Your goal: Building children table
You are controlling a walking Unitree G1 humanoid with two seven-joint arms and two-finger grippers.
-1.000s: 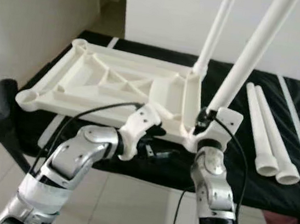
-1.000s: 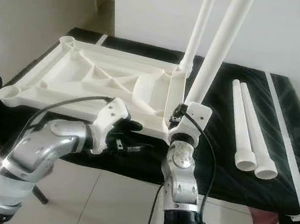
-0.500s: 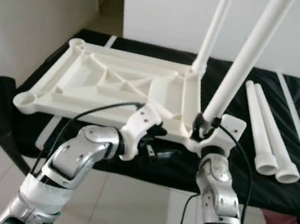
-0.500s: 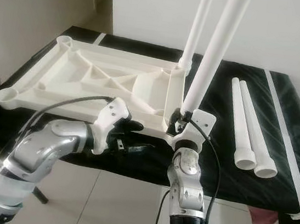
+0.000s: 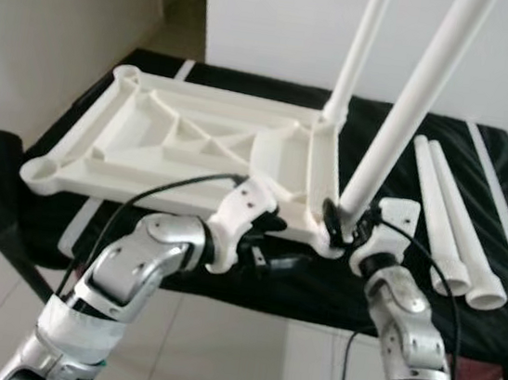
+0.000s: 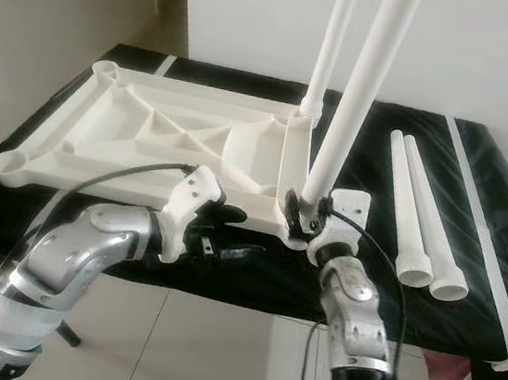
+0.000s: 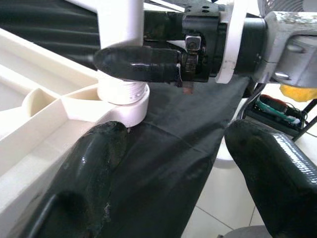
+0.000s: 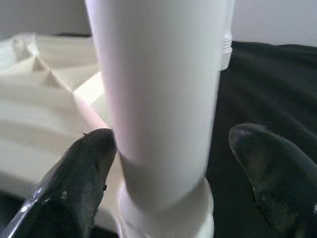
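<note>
Straddling table leg (image 8: 163, 114), right gripper (image 6: 305, 213); no lettering legible.

Both arms are silver, jointed metal shells with white plastic wrist housings and a thin black cable looping along each. The left gripper (image 5: 268, 259) and right gripper (image 7: 148, 64) have glossy, scuffed black fingers; small screws show.

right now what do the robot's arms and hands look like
Both arms are jointed silver metal with black cables looping along them. The left hand and right hand each sit on a white wrist housing and have two long, rounded, glossy black fingers.
</note>
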